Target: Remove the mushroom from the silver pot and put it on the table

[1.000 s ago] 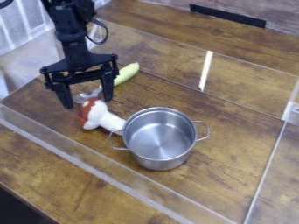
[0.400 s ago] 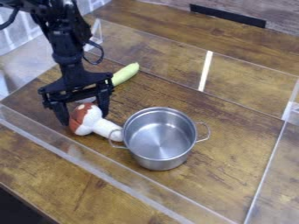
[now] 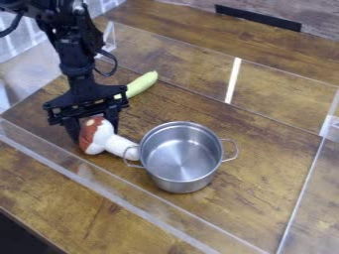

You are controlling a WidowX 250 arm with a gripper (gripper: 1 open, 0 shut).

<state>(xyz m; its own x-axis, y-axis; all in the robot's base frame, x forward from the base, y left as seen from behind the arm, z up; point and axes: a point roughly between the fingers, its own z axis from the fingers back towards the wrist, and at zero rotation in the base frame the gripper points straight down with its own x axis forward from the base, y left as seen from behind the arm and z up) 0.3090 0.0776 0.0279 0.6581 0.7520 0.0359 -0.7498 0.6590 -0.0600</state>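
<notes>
The mushroom (image 3: 103, 139) lies on its side on the table (image 3: 272, 94), just left of the silver pot (image 3: 180, 183). Its red-brown cap points left and its white stem points toward the pot. The pot stands upright and holds nothing. My gripper (image 3: 93, 123) points straight down over the cap, one finger on each side of it. The jaws are apart, and a grip on the cap does not show.
A slim yellow-green item (image 3: 143, 83) lies on the table behind the gripper. Clear acrylic walls (image 3: 233, 81) stand around the work area, with a low front wall (image 3: 119, 203) close to the pot and mushroom.
The gripper has come down over the mushroom's cap and its jaws have narrowed a little. The mushroom has shifted slightly toward the front; the pot stays where it was.
</notes>
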